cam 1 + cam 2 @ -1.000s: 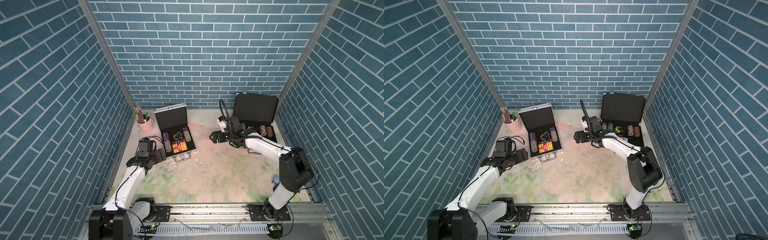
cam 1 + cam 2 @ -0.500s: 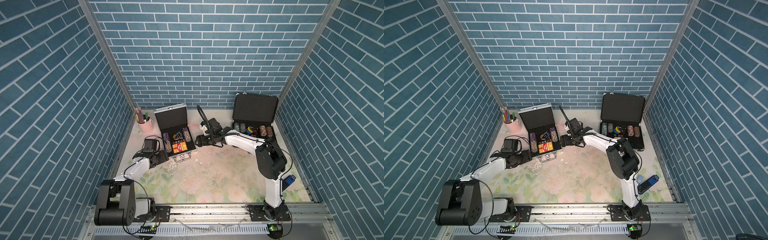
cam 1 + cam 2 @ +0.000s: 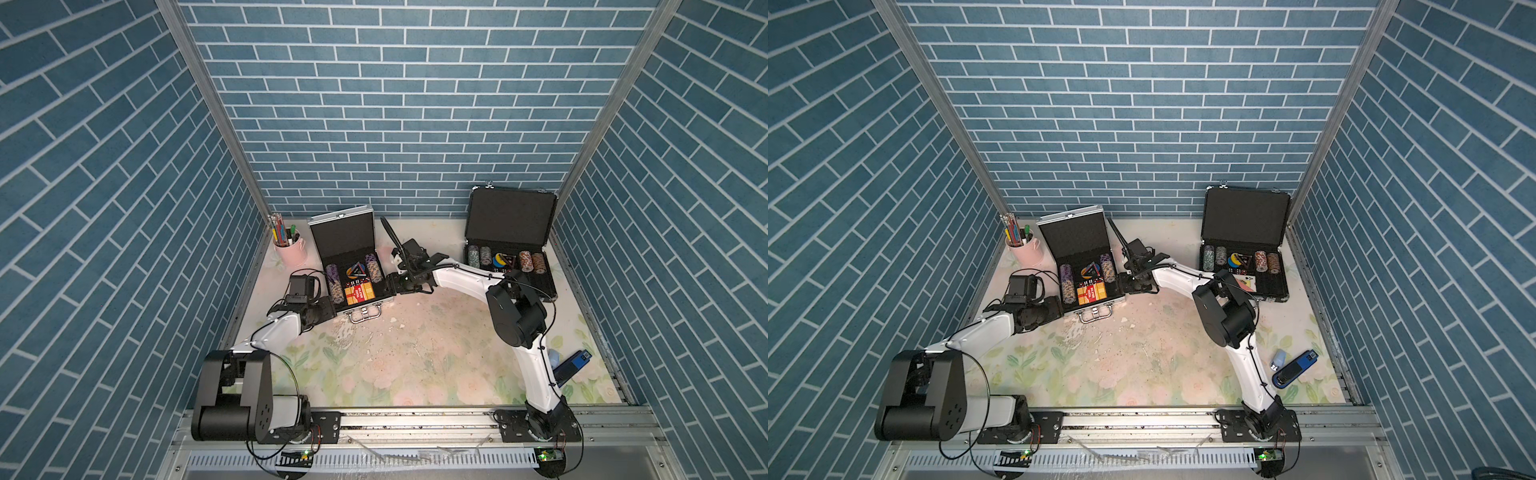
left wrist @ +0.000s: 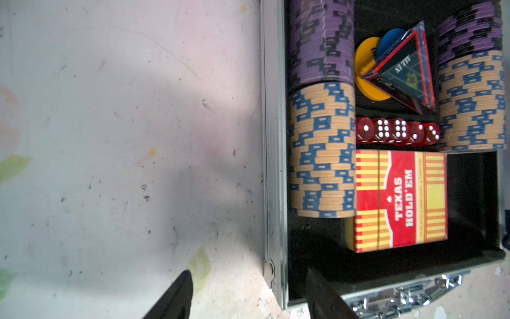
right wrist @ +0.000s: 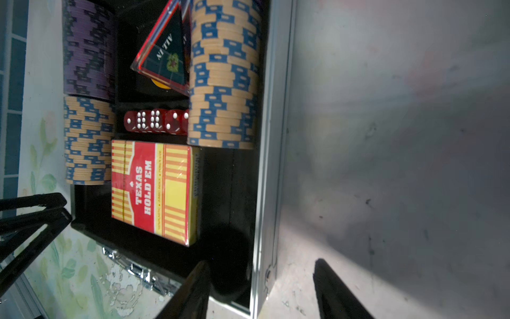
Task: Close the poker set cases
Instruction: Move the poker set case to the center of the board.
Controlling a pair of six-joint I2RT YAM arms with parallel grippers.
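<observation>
The smaller silver poker set case stands open at the back left, lid upright, with chips, dice and a card deck inside. Open too, the larger black case sits at the back right. My left gripper is open and straddles the silver case's side wall near the front corner, one finger inside, one outside. Opposite it, my right gripper is open astride the other side wall in the same way. In both top views the grippers flank this case.
A pink pencil cup stands just left of the silver case by the side wall. A blue device and a small pale blue object lie at the front right. Brick walls close in three sides.
The right arm swung from beside the black case across to the silver case's right side. The left gripper advanced to its left side. Both pairs of jaws narrowed.
</observation>
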